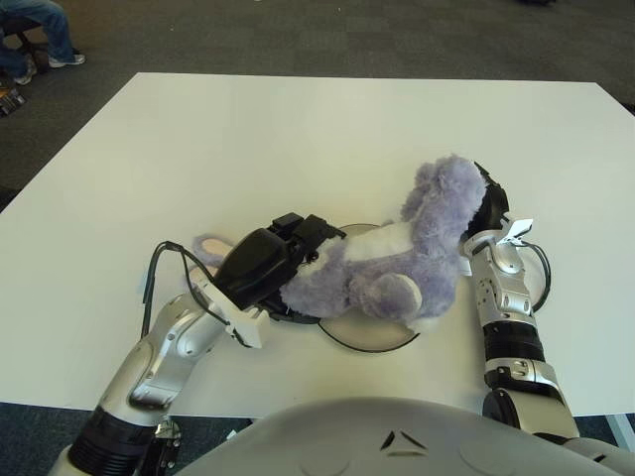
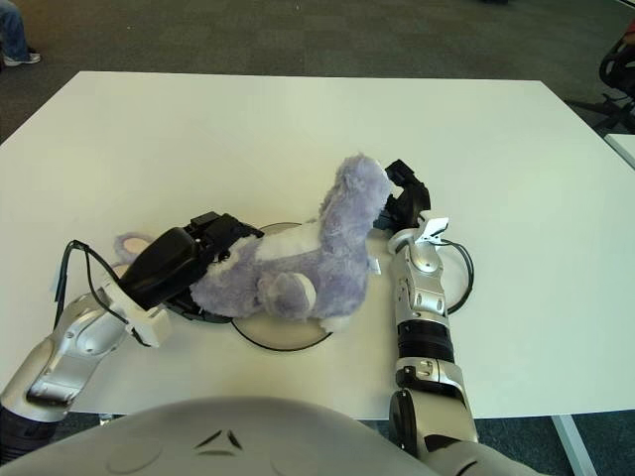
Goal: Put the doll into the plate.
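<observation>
Doll (image 1: 387,263) lies across the plate (image 1: 369,340) at lower centre, with a hand at each end. Your left hand (image 1: 266,266) fingers are opening at its left end; your right hand (image 1: 486,203) fingers, mostly hidden, cannot be judged. Withdrawal appears to remain.

A white table (image 1: 298,139) stands on dark grey carpet (image 1: 327,35).

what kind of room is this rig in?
Probably an office or lab space. Grey carpet surrounds the large white table, a seated person's legs in jeans show at far left, and an office chair base sits at far right.
</observation>
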`<state>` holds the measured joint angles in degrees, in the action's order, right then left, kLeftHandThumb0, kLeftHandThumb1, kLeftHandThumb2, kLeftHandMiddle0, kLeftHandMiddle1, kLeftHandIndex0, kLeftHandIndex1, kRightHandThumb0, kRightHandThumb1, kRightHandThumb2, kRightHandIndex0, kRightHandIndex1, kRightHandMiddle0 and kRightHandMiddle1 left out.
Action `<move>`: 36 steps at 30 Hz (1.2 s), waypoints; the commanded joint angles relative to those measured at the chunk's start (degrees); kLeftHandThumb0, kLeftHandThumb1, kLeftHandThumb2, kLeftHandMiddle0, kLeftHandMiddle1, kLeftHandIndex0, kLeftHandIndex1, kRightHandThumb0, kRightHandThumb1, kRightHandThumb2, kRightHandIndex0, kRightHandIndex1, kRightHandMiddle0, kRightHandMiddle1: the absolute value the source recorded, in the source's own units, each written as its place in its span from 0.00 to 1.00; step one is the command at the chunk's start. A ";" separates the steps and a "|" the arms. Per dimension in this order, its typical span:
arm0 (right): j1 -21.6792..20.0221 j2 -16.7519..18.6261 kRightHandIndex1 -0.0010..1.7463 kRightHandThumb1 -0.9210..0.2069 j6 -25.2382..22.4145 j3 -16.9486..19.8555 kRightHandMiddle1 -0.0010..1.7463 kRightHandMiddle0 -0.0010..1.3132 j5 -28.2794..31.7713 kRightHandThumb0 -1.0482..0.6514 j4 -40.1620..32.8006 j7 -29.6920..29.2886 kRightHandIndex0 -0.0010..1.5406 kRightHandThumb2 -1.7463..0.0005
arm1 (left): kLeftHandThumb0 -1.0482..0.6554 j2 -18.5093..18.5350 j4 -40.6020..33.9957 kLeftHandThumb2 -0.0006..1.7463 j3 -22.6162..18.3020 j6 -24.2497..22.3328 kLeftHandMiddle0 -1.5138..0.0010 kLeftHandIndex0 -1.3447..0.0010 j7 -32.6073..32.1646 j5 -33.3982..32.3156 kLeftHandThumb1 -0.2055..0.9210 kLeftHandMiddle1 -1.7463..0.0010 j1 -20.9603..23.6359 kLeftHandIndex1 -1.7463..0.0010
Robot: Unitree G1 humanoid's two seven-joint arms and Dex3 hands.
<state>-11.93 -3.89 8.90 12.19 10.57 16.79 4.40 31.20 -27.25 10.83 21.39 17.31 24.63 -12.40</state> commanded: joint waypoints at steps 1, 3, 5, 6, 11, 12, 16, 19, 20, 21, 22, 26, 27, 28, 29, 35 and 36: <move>0.10 -0.56 1.00 0.57 0.47 0.37 1.00 0.49 0.40 0.32 -0.17 0.40 0.78 0.22 | 0.07 3.09 -0.71 0.26 -1.70 -1.26 0.88 1.00 5.89 -9.02 1.00 0.72 0.69 0.52; 0.11 -0.52 1.00 0.57 0.43 0.38 1.00 0.49 0.42 0.33 -0.22 0.45 0.78 0.22 | 0.07 4.13 1.28 0.25 -2.01 -0.07 0.89 1.00 8.90 -15.74 1.00 0.74 1.43 0.53; 0.12 -0.51 1.00 0.57 0.36 0.39 1.00 0.49 0.42 0.32 -0.25 0.49 0.78 0.22 | 0.05 4.89 3.20 0.26 -2.24 1.00 0.88 1.00 11.70 -21.51 1.00 0.78 2.21 0.56; 0.11 -0.51 1.00 0.58 0.34 0.39 1.00 0.50 0.42 0.32 -0.26 0.51 0.78 0.22 | 0.04 5.05 3.83 0.27 -2.23 1.30 0.89 1.00 12.67 -23.21 1.00 0.79 2.49 0.58; 0.09 -0.64 1.00 0.59 0.43 0.38 1.00 0.51 0.29 0.32 -0.18 0.68 0.79 0.20 | 0.01 3.94 9.78 0.31 -1.14 2.06 0.91 1.00 22.54 -38.72 1.00 0.83 6.35 0.62; 0.09 -0.65 1.00 0.60 0.45 0.38 1.00 0.51 0.24 0.32 -0.17 0.65 0.79 0.20 | 0.01 3.78 9.90 0.30 -1.13 1.55 0.91 1.00 23.86 -40.71 1.00 0.84 6.46 0.62; 0.11 -0.70 1.00 0.60 0.42 0.33 1.00 0.51 0.04 0.32 -0.19 0.43 0.78 0.20 | 0.00 3.56 6.23 0.30 -0.61 -6.36 0.89 1.00 26.45 -49.48 1.00 0.85 3.63 0.65; 0.12 -0.73 1.00 0.60 0.21 0.31 1.00 0.51 0.00 0.32 -0.23 0.32 0.78 0.20 | 0.00 3.13 -3.59 0.32 -5.66 -4.23 0.85 1.00 20.98 -49.87 1.00 0.83 -10.89 0.66; 0.12 -0.74 1.00 0.60 0.18 0.31 1.00 0.51 0.00 0.32 -0.23 0.31 0.78 0.20 | 0.00 2.77 -5.64 0.33 -6.78 -3.76 0.82 1.00 19.77 -49.24 1.00 0.80 -13.85 0.66; 0.12 -0.74 1.00 0.60 0.19 0.31 1.00 0.51 0.00 0.32 -0.22 0.31 0.78 0.20 | 0.00 1.76 -7.51 0.34 -8.47 -3.52 0.81 1.00 17.67 -46.59 1.00 0.78 -16.21 0.66; 0.11 -0.75 1.00 0.60 0.24 0.30 1.00 0.51 -0.03 0.32 -0.20 0.30 0.78 0.20 | 0.00 1.39 -7.66 0.34 -9.64 -4.58 0.79 1.00 16.31 -44.98 1.00 0.70 -15.56 0.66; 0.10 -0.80 1.00 0.60 0.41 0.28 1.00 0.51 -0.12 0.32 -0.14 0.38 0.78 0.20 | 0.03 0.25 -5.66 0.34 -10.81 -10.96 0.73 1.00 13.96 -47.60 0.98 0.20 -10.36 0.46; 0.10 -0.82 1.00 0.60 0.44 0.28 1.00 0.51 -0.13 0.32 -0.13 0.42 0.78 0.20 | 0.15 -0.24 -4.63 0.46 -10.81 -13.34 0.59 0.85 13.61 -49.73 0.82 0.13 -8.38 0.29; 0.11 -0.83 1.00 0.60 0.46 0.28 1.00 0.51 -0.13 0.32 -0.12 0.45 0.78 0.20 | 0.18 -0.58 -4.07 0.52 -10.88 -14.97 0.53 0.79 13.42 -51.06 0.75 0.10 -7.14 0.23; 0.11 -0.87 1.00 0.60 0.54 0.26 1.00 0.51 -0.10 0.32 -0.08 0.50 0.78 0.20 | 0.24 -0.79 -4.03 0.59 -11.05 -15.87 0.45 0.71 13.40 -51.53 0.66 0.07 -6.70 0.15; 0.12 -1.02 1.00 0.60 0.70 0.10 1.00 0.51 0.04 0.32 0.02 0.51 0.78 0.20 | 0.33 -1.59 -4.81 0.71 -11.91 -18.16 0.34 0.58 13.89 -51.62 0.52 0.01 -6.31 0.02; 0.12 -1.03 1.00 0.60 0.71 0.08 1.00 0.51 0.05 0.32 0.02 0.51 0.78 0.20 | 0.33 -1.70 -4.87 0.71 -12.00 -18.35 0.34 0.58 13.98 -51.61 0.51 0.00 -6.28 0.01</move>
<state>-11.60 -4.39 9.11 11.68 10.48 16.83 5.11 29.78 -31.77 -0.61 4.37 30.93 -26.56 -19.43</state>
